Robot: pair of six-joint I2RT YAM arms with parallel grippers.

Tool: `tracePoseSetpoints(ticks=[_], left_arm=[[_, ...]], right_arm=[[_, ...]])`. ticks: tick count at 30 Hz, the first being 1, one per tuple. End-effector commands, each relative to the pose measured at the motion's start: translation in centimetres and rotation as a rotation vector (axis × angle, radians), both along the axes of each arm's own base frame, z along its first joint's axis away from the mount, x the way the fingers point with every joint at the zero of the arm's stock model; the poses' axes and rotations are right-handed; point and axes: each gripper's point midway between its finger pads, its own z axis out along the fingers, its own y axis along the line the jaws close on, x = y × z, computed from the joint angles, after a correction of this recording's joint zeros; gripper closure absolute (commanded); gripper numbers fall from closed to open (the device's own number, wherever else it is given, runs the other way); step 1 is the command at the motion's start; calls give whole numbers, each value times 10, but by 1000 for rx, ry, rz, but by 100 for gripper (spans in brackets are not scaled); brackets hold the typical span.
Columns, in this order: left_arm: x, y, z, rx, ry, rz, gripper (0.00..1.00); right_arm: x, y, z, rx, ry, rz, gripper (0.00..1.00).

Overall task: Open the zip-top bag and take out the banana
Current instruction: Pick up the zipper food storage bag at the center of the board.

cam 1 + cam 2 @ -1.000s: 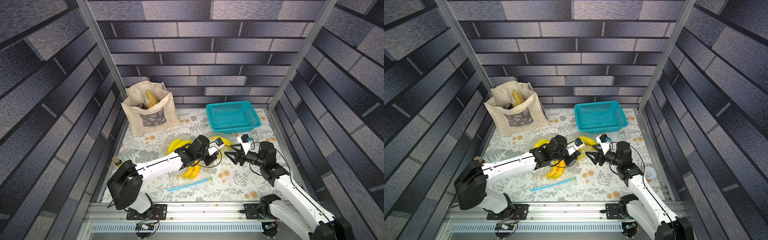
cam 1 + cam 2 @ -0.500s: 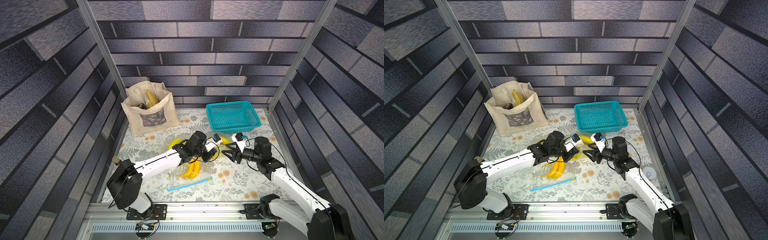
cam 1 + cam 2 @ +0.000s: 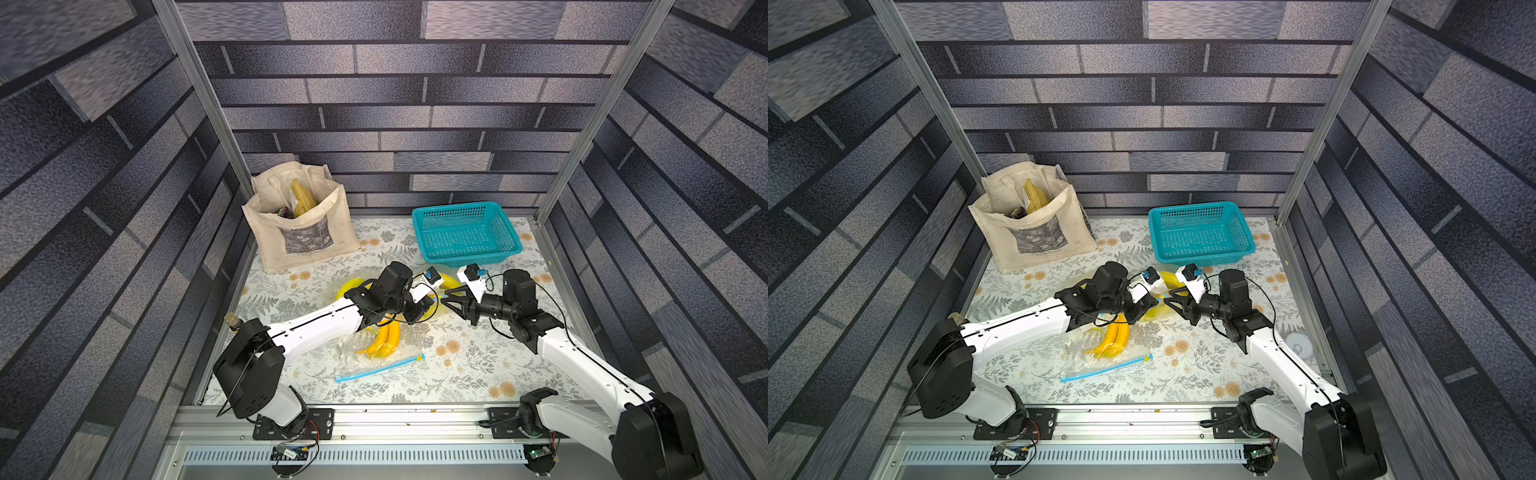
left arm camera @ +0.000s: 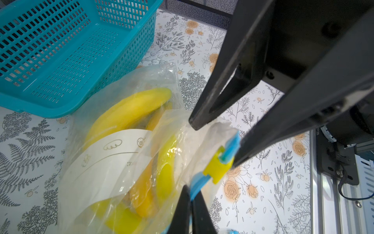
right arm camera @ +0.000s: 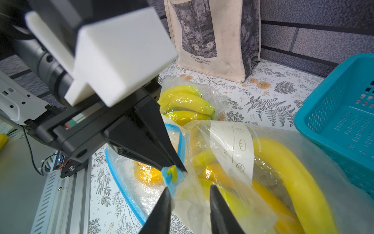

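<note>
One bag (image 4: 113, 154) sits on the desk (image 4: 253, 182) just beside the basket (image 4: 125, 60); the bananas (image 4: 129, 109) are inside it; the left gripper (image 4: 191, 192) is pinched tight on its blue zip (image 4: 231, 145); the right gripper (image 5: 189, 188) has a small gap, with the bag's edge between its jaws; the yellow slider (image 4: 217, 168) is between the two grippers.
</note>
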Motion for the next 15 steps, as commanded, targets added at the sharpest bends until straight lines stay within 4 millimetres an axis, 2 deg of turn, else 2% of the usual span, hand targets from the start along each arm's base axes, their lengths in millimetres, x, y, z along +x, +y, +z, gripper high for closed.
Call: tracePoseSetpoints(ticks=[1, 11, 13, 15], left_arm=[[3, -2, 5, -19, 11, 4, 93], [6, -1, 8, -21, 9, 17, 90], [8, 1, 11, -25, -1, 30, 86], [11, 3, 16, -30, -14, 48, 70]], right_arm=[[0, 6, 11, 10, -9, 39, 78], [-10, 11, 13, -3, 25, 91, 100], [-12, 11, 11, -8, 37, 100, 100], [-14, 12, 9, -5, 54, 107, 100]])
